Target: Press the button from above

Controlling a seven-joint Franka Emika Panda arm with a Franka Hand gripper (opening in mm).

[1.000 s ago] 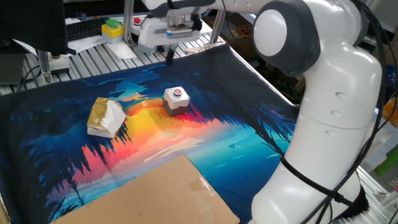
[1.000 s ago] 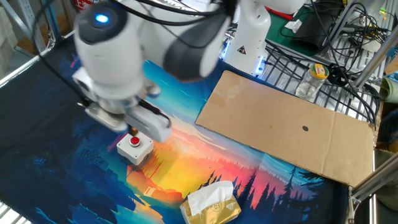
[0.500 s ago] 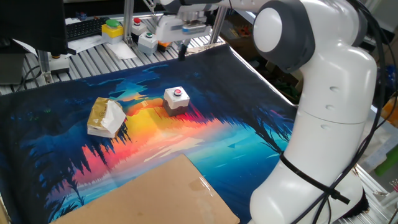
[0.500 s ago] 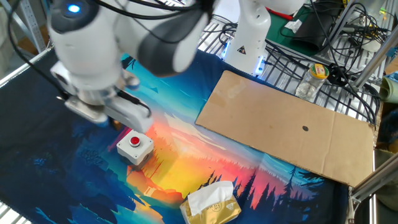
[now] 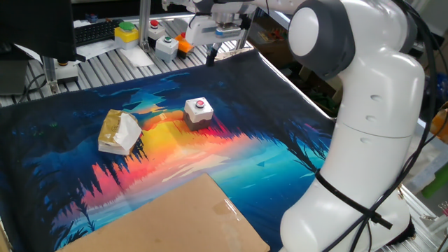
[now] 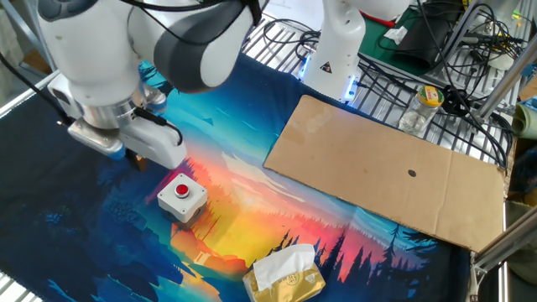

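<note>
The button (image 5: 199, 110) is a small white cube with a round red cap. It stands on the colourful mat, near its middle, and also shows in the other fixed view (image 6: 182, 198). My gripper (image 5: 211, 57) hangs in the air beyond the button, over the far edge of the mat, well apart from it. In the other fixed view the gripper (image 6: 138, 160) is up and to the left of the button. The fingers show as one narrow dark tip with no gap between them, and they hold nothing.
A tan-and-white paper-wrapped lump (image 5: 120, 131) lies left of the button. A cardboard sheet (image 5: 175, 217) covers the near mat edge. A yellow box with a green cap (image 5: 127, 32) and other small boxes (image 5: 166, 45) sit on the slatted bench behind. My arm's white base (image 5: 364, 140) stands at the right.
My gripper has moved away from above the button, towards the far edge of the mat. The button has not moved.
</note>
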